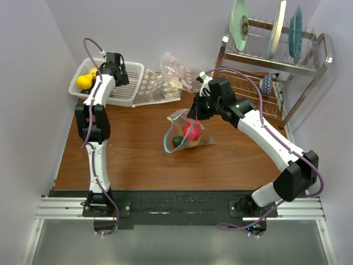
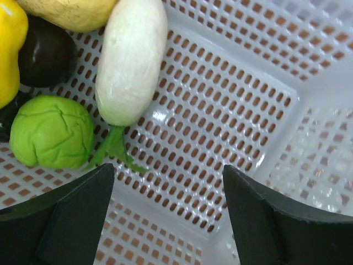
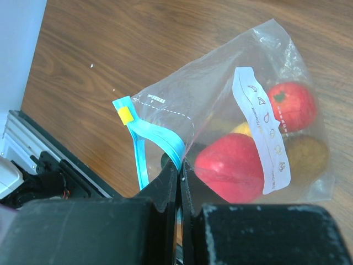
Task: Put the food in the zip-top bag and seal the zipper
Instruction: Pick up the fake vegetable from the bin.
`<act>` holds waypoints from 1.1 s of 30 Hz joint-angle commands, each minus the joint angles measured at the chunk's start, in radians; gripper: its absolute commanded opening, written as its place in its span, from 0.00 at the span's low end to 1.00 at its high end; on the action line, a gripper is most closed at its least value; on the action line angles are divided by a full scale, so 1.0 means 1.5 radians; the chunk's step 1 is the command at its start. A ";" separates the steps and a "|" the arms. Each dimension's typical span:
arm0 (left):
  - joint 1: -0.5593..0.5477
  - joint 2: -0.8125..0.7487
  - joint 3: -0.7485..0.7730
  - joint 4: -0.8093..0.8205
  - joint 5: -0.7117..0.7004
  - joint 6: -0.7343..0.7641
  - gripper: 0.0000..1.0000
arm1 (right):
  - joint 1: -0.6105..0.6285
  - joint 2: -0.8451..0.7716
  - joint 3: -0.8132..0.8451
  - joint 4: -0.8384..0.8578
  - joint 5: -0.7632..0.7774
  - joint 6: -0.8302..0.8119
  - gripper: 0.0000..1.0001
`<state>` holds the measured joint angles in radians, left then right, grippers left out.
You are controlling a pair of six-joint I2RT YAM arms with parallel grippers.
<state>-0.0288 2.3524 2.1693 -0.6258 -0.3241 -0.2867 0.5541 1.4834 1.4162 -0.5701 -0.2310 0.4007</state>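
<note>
The zip-top bag point(image 1: 185, 135) lies on the table's middle; in the right wrist view point(image 3: 237, 127) it holds red fruit point(image 3: 229, 168), a second red piece point(image 3: 292, 105) and a brown one point(image 3: 306, 157). Its light-blue zipper point(image 3: 160, 138) gapes open. My right gripper point(image 3: 181, 168) is shut on the bag's rim at the zipper and also shows from above point(image 1: 194, 114). My left gripper point(image 2: 168, 182) is open above the white mesh basket point(image 2: 220, 110), near a white radish point(image 2: 132, 58), a green cabbage point(image 2: 49, 132), a yellow piece point(image 2: 8, 49) and a dark piece point(image 2: 47, 52).
A dish rack point(image 1: 276, 61) with plates stands at the back right. Clear dotted bags point(image 1: 165, 83) lie beside the basket point(image 1: 135, 83) at the back. A yellow fruit point(image 1: 84, 81) sits in the basket's left end. Walls close both sides.
</note>
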 commanded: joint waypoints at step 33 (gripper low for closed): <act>0.118 0.108 0.100 0.139 0.102 -0.204 0.91 | -0.003 -0.018 0.002 0.032 -0.035 0.002 0.00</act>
<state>0.1535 2.4535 2.2040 -0.4133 -0.1776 -0.5831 0.5541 1.4834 1.4151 -0.5606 -0.2573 0.4015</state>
